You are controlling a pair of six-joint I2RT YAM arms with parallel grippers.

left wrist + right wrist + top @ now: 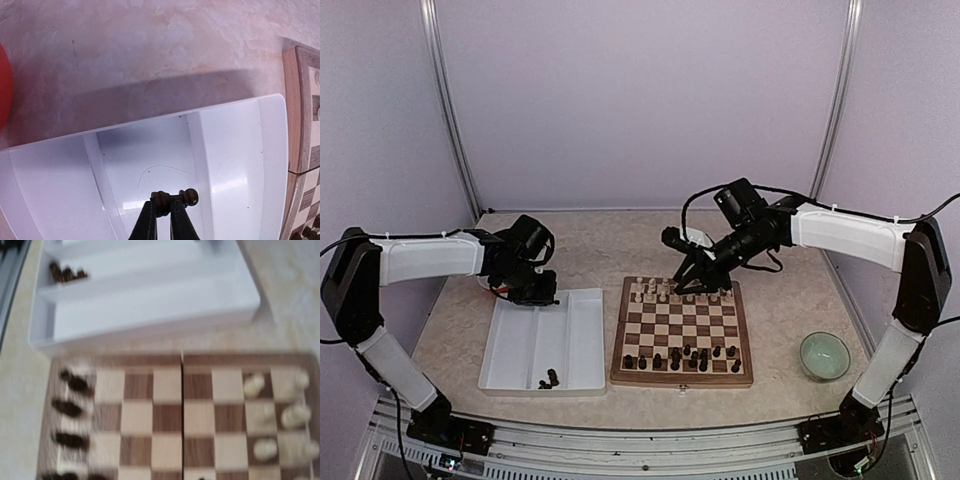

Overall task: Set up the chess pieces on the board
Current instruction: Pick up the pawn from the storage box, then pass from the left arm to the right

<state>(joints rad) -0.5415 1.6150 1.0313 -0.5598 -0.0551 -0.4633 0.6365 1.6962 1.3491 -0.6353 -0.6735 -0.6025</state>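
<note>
Left wrist shows left end effector point(162, 205) gripping a dark chess piece point(188, 196) over a white tray point(235, 150) holding other dark pieces point(550, 379).

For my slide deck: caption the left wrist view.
Left tool pinches a dark chess piece over the white divided tray, chessboard edge at right.

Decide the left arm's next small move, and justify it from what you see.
Probably carry the dark piece, clamped sideways in the left gripper above the white tray, rightward to meet the right gripper and hand it over for the board's near rows, where other dark pieces stand.
</note>
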